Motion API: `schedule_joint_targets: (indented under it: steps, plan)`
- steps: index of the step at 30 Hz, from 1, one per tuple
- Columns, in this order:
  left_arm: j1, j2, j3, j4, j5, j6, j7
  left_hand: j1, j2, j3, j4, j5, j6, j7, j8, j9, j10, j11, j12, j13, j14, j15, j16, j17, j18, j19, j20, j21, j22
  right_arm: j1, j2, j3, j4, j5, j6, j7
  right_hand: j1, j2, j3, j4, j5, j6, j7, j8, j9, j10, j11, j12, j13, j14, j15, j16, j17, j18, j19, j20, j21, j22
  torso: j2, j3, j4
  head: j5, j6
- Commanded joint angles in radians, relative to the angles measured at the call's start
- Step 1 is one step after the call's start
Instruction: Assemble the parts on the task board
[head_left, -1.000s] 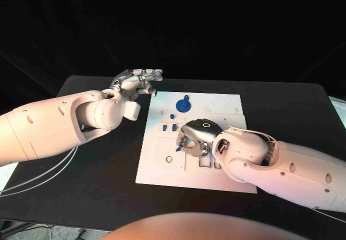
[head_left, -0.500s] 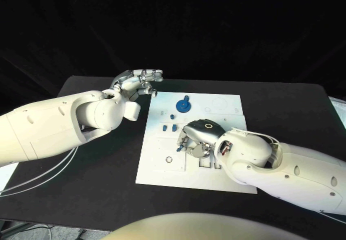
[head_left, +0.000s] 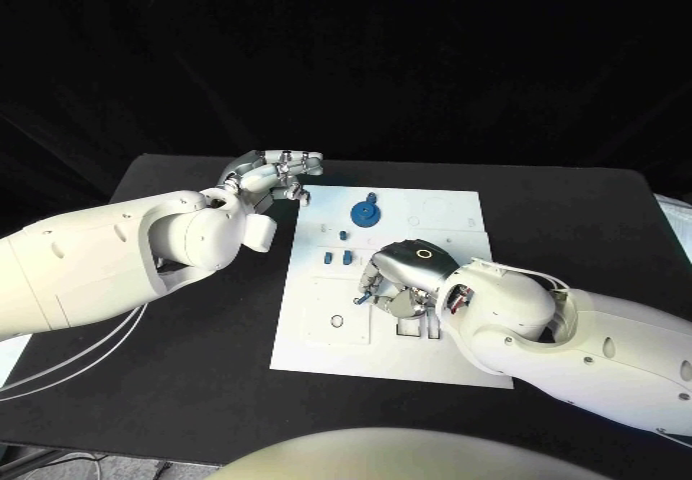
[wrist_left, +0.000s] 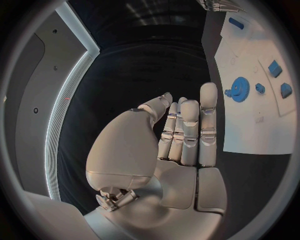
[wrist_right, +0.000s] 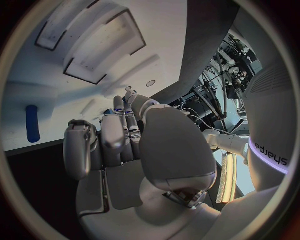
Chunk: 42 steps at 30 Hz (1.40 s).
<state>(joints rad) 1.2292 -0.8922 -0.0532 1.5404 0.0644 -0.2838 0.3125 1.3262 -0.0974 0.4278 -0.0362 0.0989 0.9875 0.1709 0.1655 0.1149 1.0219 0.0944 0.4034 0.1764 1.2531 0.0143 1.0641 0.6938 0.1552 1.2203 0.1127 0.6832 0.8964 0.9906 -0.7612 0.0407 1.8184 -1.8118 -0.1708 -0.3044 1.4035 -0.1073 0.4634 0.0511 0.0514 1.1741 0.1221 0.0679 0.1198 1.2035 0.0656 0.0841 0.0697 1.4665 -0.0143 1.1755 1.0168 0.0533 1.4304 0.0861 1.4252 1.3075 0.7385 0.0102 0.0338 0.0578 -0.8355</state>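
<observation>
The white task board (head_left: 325, 340) lies in the middle of the table. A blue gear (head_left: 366, 212) stands near its far edge, with small blue parts (head_left: 338, 257) just in front of it. My right hand (head_left: 405, 274) hovers over the board's middle, fingers pointing down beside rectangular recesses (wrist_right: 99, 56), and holds a blue peg. This peg (head_left: 358, 297) sits at its fingertips, also the blue peg (wrist_right: 32, 123). My left hand (head_left: 274, 170) hangs by the board's far left corner, fingers straight and empty (wrist_left: 187, 131), with the gear (wrist_left: 239, 89) to their right.
The black table (head_left: 173, 360) surrounds the board on all sides. A small ring hole (head_left: 336, 321) marks the board's near left part. My thick white forearms (head_left: 101, 260) reach in low from both sides.
My right hand has edged slightly to the right over the board. My left hand has sunk a little toward the board's far corner. The parts lie as before.
</observation>
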Motion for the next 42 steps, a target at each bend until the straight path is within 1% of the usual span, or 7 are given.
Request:
schedule_joint_targets:
  steps: [1, 5, 9, 19, 25, 34, 42]
  plan:
    - [-0.007, -0.005, -0.001, 0.012, -0.059, 0.028, -0.015, 0.008, 0.003, -0.009, -0.001, -0.003, -0.008, 0.000, 0.007, -0.001, -0.006, 0.003, 0.006, 0.001, -0.004, 0.001, -0.003, -0.001, 0.017, 0.002, 0.003, -0.007, -0.002, -0.001, 0.001, 0.001, 0.009, -0.038, -0.001, -0.033, -0.016, 0.001, -0.008, 0.002, 0.005, 0.006, 0.001, 0.007, 0.002, 0.001, 0.003, -0.003, -0.001, 0.023, 0.000, -0.002, -0.002, 0.004, -0.002, 0.006, -0.001, 0.022, 0.000, 0.0005, 0.0023, -0.001, 0.002]
    - [-0.014, -0.014, -0.002, 0.023, -0.074, 0.031, -0.021, 0.009, 0.002, -0.010, -0.001, -0.003, -0.007, -0.001, 0.008, 0.000, -0.006, 0.002, 0.008, 0.002, -0.004, 0.000, -0.003, -0.001, 0.017, 0.002, 0.003, -0.008, -0.002, -0.001, 0.004, 0.001, 0.015, -0.070, 0.001, -0.061, -0.018, 0.000, -0.010, 0.003, 0.007, 0.007, 0.000, 0.007, 0.003, 0.001, 0.003, -0.004, -0.001, 0.022, 0.000, -0.003, -0.003, 0.004, -0.002, 0.006, -0.001, 0.023, 0.001, 0.0009, 0.0024, 0.000, 0.003]
    - [-0.017, -0.020, -0.002, 0.032, -0.081, 0.033, -0.023, 0.009, 0.001, -0.011, -0.001, -0.003, -0.006, -0.001, 0.009, 0.000, -0.005, 0.002, 0.009, 0.002, -0.004, 0.000, -0.003, -0.001, 0.017, 0.002, 0.003, -0.009, -0.002, -0.001, 0.008, 0.001, 0.025, -0.119, 0.012, -0.093, -0.020, -0.001, -0.011, 0.003, 0.009, 0.007, 0.000, 0.007, 0.003, 0.002, 0.002, -0.004, -0.001, 0.022, 0.000, -0.003, -0.004, 0.004, -0.001, 0.006, 0.000, 0.025, 0.000, -0.0006, 0.0019, 0.001, 0.005]
    - [-0.020, -0.028, -0.003, 0.039, -0.084, 0.033, -0.023, 0.009, 0.001, -0.012, -0.002, -0.003, -0.006, -0.001, 0.009, 0.000, -0.005, 0.002, 0.010, 0.002, -0.005, 0.000, -0.003, -0.001, 0.017, 0.002, 0.003, -0.009, -0.002, 0.000, 0.018, 0.001, 0.051, -0.229, 0.087, -0.154, -0.024, -0.002, -0.013, 0.004, 0.012, 0.010, -0.003, 0.008, 0.004, 0.004, 0.001, -0.004, 0.000, 0.021, -0.001, -0.005, -0.008, 0.002, 0.002, 0.005, 0.003, 0.030, 0.001, -0.0010, -0.0005, 0.006, 0.003]
    - [-0.020, -0.030, -0.003, 0.040, -0.084, 0.032, -0.021, 0.010, 0.001, -0.012, -0.003, -0.003, -0.006, -0.001, 0.009, 0.000, -0.006, 0.002, 0.010, 0.002, -0.005, 0.000, -0.003, -0.002, 0.018, 0.002, 0.003, -0.009, -0.003, 0.003, 0.031, -0.001, 0.058, -0.268, 0.119, -0.173, -0.025, -0.002, -0.013, 0.005, 0.013, 0.011, -0.004, 0.008, 0.005, 0.004, 0.001, -0.004, 0.000, 0.021, -0.001, -0.007, -0.011, 0.002, 0.002, 0.005, 0.003, 0.030, 0.001, -0.0006, 0.0008, 0.008, -0.002]
    - [-0.020, -0.032, -0.003, 0.038, -0.084, 0.029, -0.019, 0.011, 0.000, -0.012, -0.003, -0.002, -0.007, -0.001, 0.009, -0.001, -0.007, 0.002, 0.010, 0.002, -0.005, 0.000, -0.003, -0.003, 0.018, 0.002, 0.003, -0.011, -0.003, 0.014, 0.053, -0.009, 0.059, -0.313, 0.173, -0.190, -0.030, -0.002, -0.015, 0.007, 0.012, 0.012, -0.006, 0.009, 0.005, 0.006, -0.001, -0.004, 0.000, 0.020, -0.002, -0.008, -0.012, 0.002, 0.004, 0.005, 0.005, 0.033, 0.001, -0.0014, 0.0010, 0.014, -0.008]
    - [-0.020, -0.032, -0.003, 0.039, -0.084, 0.029, -0.019, 0.011, 0.000, -0.012, -0.003, -0.002, -0.007, -0.001, 0.009, -0.001, -0.007, 0.002, 0.010, 0.002, -0.005, 0.000, -0.003, -0.003, 0.018, 0.002, 0.003, -0.011, -0.003, 0.020, 0.066, -0.016, 0.052, -0.293, 0.202, -0.178, -0.031, -0.001, -0.015, 0.008, 0.012, 0.012, -0.007, 0.009, 0.006, 0.006, -0.001, -0.004, 0.000, 0.020, -0.002, -0.010, -0.016, 0.002, 0.003, 0.005, 0.003, 0.032, 0.002, -0.0008, 0.0008, 0.016, -0.011]
